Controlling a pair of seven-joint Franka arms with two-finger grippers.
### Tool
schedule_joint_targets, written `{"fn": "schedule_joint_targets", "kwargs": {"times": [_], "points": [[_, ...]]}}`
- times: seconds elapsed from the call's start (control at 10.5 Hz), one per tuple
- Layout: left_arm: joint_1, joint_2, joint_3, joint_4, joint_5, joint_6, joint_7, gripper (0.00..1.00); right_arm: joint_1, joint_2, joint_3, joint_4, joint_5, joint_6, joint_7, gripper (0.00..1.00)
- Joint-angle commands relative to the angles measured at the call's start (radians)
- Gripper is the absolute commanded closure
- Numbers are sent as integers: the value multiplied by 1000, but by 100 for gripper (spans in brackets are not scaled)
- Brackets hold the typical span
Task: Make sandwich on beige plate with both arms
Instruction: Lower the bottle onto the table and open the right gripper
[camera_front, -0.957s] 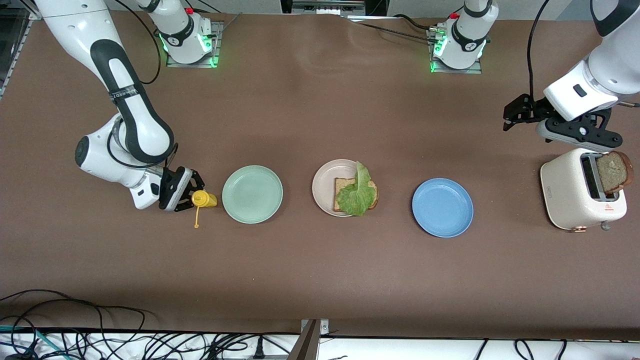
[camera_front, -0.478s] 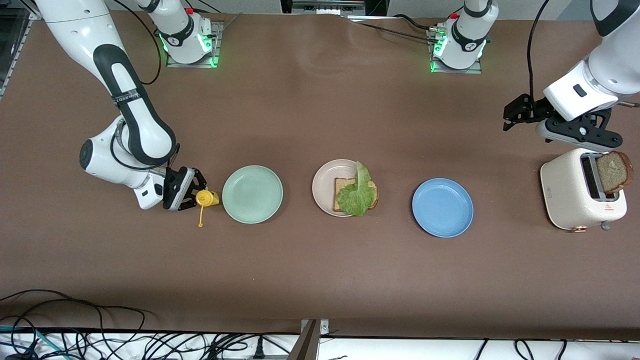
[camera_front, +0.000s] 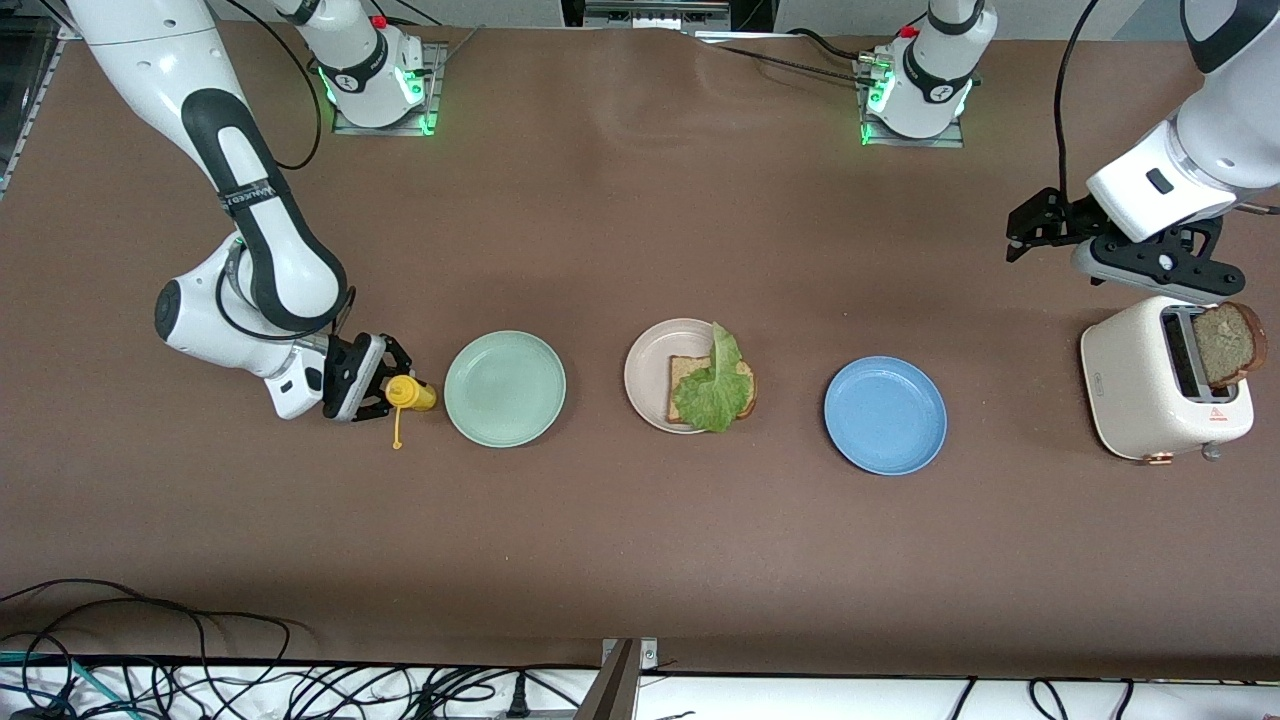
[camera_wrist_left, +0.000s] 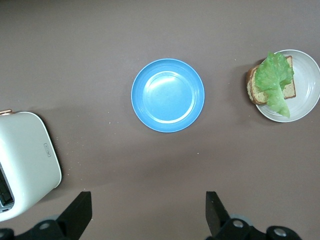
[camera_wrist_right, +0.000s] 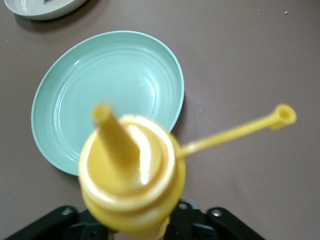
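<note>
The beige plate (camera_front: 648, 352) lies mid-table with one bread slice (camera_front: 684, 371) and a ruffled lettuce leaf (camera_front: 712, 392) on top; the left wrist view shows the plate (camera_wrist_left: 309, 102) and the leaf (camera_wrist_left: 276, 80) too. A second bread slice (camera_front: 1229, 343) stands in the toaster (camera_front: 1140, 390). My left gripper (camera_front: 1020, 235) hangs open and empty over the table beside the toaster, its fingertips (camera_wrist_left: 80, 210) wide apart. My right gripper (camera_front: 378, 385) is low at the yellow squeeze bottle (camera_front: 410, 393), beside the mint-green plate (camera_front: 505, 388). The bottle (camera_wrist_right: 132, 170) hides that gripper's grip.
A blue plate (camera_front: 885, 415) lies between the beige plate and the toaster. The bottle's cap hangs loose on its tether (camera_front: 397, 432). Cables run along the table edge nearest the front camera.
The right arm and the yellow bottle have shifted slightly beside the mint-green plate, and the cap tether swung with them. The left arm has not moved.
</note>
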Motion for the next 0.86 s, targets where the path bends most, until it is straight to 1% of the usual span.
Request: {"fn": "schedule_joint_targets", "kwargs": {"times": [0.0,0.1,0.29,0.57,0.77], "points": [[-3,6,2,22,-6,-16,-10,0,-19,-16,-7,6,30,-71,-24,9],[-3,7,0,22,-7,-16,-10,0,-21,-18,-26,6,30,-103,-21,0],[-3,6,0,22,-6,-16,-10,0,-21,-27,-53,9,30,-149,-25,0],[-3,6,0,22,-7,-16,-10,0,-21,-44,-64,9,29,-165,-19,0],[0,4,2,20,-9,-19,-12,0,-21,-80,-82,9,15,-229,29,0]]}}
